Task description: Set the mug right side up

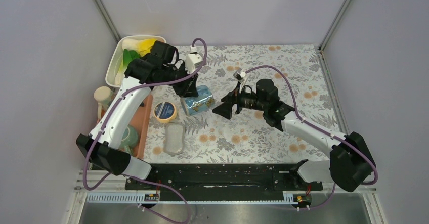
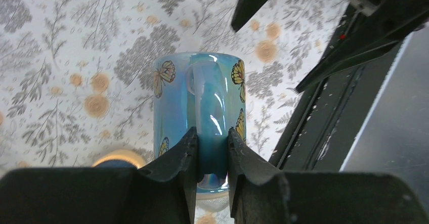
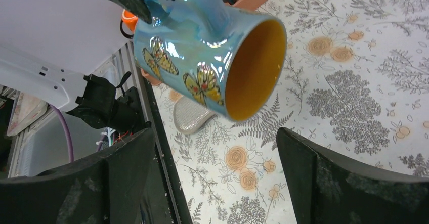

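Above the floral tablecloth, the left gripper pinches the handle of the sideways mug; the right gripper, its arm stretched toward it, gapes wide and empty.

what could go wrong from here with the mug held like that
1. The left tool pinches only the handle of the glossy mug, which hangs tilted above the table; it may swivel or slip out and drop.
2. The open right tool sits close to the mug's mouth; turning the mug could knock it against that tool.
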### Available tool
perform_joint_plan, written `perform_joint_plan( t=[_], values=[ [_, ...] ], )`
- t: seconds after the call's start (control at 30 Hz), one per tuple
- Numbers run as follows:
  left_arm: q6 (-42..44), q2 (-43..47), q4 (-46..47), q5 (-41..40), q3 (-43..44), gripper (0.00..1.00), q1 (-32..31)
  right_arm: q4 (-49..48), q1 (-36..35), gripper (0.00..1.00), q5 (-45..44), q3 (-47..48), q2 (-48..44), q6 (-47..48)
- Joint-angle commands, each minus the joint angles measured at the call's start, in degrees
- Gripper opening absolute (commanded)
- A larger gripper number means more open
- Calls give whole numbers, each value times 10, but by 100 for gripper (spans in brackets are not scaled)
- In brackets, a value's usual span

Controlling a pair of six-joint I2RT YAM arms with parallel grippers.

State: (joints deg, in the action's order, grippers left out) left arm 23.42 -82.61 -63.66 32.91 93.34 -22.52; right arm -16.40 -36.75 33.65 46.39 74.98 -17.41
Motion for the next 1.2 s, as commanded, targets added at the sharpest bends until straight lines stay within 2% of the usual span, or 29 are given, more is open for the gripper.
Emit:
perform_joint_plan(
  t=[0.0, 0.13, 0.23, 0.4, 0.47, 0.5, 0.53, 0.57, 0.63, 0.7, 0.8, 0.87, 1.0, 1.07, 1.17],
  values=[
    [-36, 4, 31, 73, 64, 0, -35, -39, 1, 99, 33, 12, -22, 12],
    [-55, -4, 30, 99, 80, 0, -46, -67, 2, 98, 59, 8, -28, 12],
    [-62, -10, 37, 103, 95, 0, -56, -100, 1, 86, 116, 18, -11, -26],
    [-70, -18, 63, 106, 86, 0, -58, -181, 0, 36, 152, 12, 0, -85],
    [-70, -18, 78, 99, 75, 0, -58, -172, 1, 9, 146, 12, -6, -84],
    [-71, -17, 84, 92, 70, 0, -57, -149, 2, 0, 134, 15, -12, -76],
    [-71, -17, 90, 83, 66, 0, -55, -119, 2, 0, 113, 19, -20, -62],
    [-73, -17, 96, 71, 63, 11, -53, -79, 4, 0, 89, 25, -27, -44],
    [-78, -12, 110, 42, 50, 39, -44, -3, 10, 0, 28, 36, -45, -9],
    [-79, -3, 124, 22, 38, 56, -24, 64, 32, 0, -46, 43, -58, 0],
    [-70, 6, 130, 1, 35, 69, 6, 183, 64, 0, -148, 64, -68, 17],
    [-65, 20, 129, 0, 31, 82, 24, 268, 92, 0, -212, 78, -72, 32],
    [-22, 42, 109, -29, 6, 85, 43, 397, 168, 0, -375, 101, -69, 53],
    [-3, 51, 108, -54, -17, 85, 47, 431, 220, 0, -465, 101, -59, 67],
    [23, 62, 101, -58, -49, 85, 55, 451, 328, 0, -502, 92, -32, 63]
  ],
)
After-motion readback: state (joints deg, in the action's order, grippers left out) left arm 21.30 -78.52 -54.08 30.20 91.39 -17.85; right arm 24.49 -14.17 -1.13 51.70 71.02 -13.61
